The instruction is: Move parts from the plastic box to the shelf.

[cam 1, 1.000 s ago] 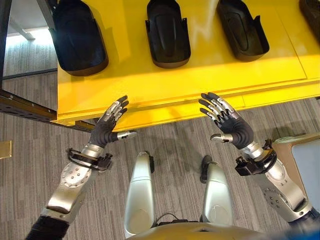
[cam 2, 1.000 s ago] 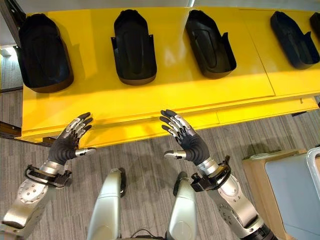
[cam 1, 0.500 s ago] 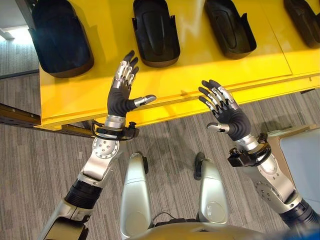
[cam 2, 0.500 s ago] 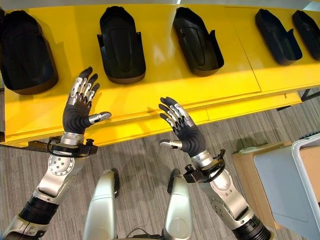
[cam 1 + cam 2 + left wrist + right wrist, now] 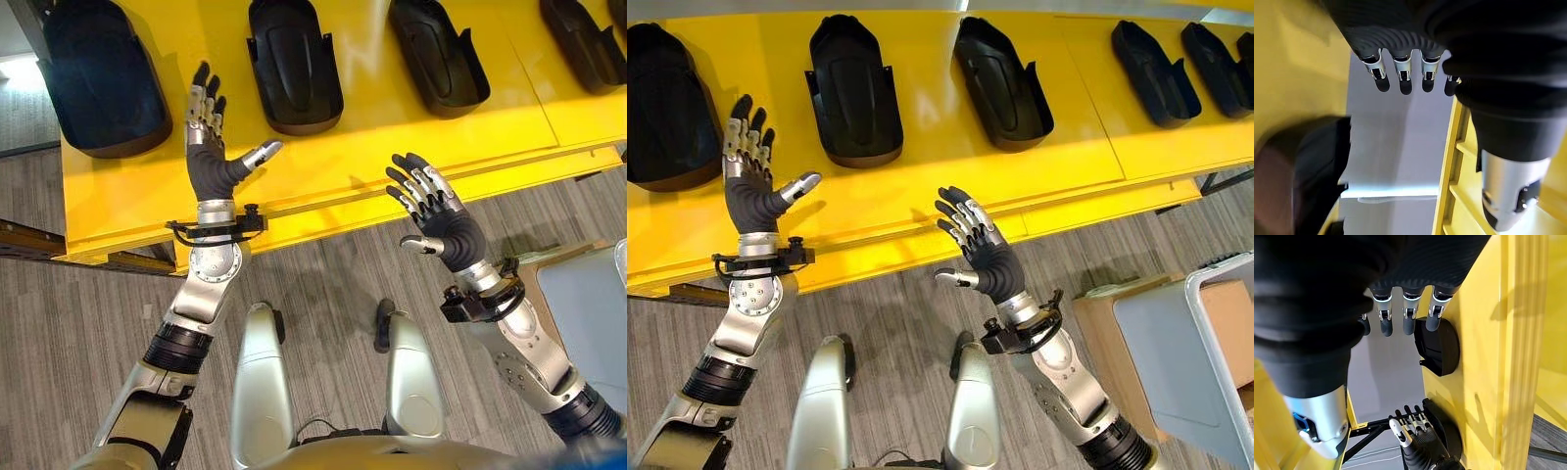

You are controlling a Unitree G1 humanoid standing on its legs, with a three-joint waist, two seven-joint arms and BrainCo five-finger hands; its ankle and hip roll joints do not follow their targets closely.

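Black parts (image 5: 853,90) sit in a row along the yellow shelf (image 5: 921,186), toward its back edge. Left robot hand (image 5: 751,191) raised over shelf's front-left area, fingers straight, holding nothing. Right robot hand (image 5: 982,257) hovers just off front edge, fingers spread, empty.

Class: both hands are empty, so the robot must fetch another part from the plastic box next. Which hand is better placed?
Probably the right hand: open beside the box on that side, while the left hand hovers open over the shelf.
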